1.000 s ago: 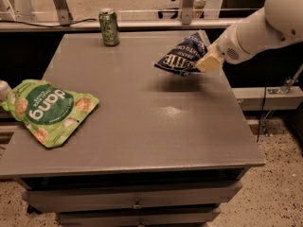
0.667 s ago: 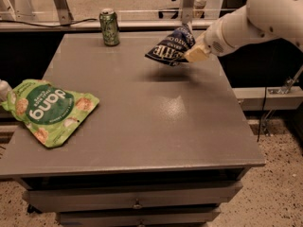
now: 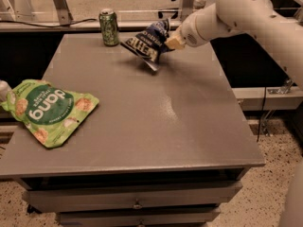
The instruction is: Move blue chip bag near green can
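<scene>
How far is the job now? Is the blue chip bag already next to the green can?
Done: the blue chip bag is gripped and hangs just right of the green can, at the far side of the table. In hand: the gripper holds its right end, bag tilted. Left: lay it down and release.

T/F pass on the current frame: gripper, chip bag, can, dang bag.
1. The gripper is shut on the blue chip bag. True.
2. The green can lies on its side. False: it stands upright near the far edge of the table.
3. In the camera view, the blue chip bag is to the right of the green can. True.
4. The green dang bag touches the green can. False: it lies at the table's near left, well apart from the can.
</scene>
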Action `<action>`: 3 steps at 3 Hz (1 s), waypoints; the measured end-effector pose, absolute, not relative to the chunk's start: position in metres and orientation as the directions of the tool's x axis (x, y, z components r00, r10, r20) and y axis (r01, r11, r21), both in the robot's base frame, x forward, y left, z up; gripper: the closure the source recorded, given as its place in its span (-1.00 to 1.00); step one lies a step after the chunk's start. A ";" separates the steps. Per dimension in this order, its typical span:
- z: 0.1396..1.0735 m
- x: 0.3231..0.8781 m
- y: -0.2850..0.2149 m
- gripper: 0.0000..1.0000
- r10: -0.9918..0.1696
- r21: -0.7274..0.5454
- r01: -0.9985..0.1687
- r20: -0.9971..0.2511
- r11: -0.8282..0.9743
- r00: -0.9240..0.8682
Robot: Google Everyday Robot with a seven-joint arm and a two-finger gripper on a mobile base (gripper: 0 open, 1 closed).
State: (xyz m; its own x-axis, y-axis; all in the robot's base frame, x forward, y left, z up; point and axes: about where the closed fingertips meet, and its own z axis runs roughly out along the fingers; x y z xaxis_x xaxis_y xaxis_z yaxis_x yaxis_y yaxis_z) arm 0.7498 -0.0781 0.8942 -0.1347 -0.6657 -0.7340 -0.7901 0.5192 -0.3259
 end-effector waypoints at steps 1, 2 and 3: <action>0.885 0.769 -0.047 1.00 -0.657 -0.312 -0.818 -0.747 0.484 -0.103; 0.878 0.782 -0.026 1.00 -0.655 -0.306 -0.837 -0.751 0.454 -0.080; 0.877 0.795 -0.012 1.00 -0.651 -0.310 -0.843 -0.757 0.438 -0.059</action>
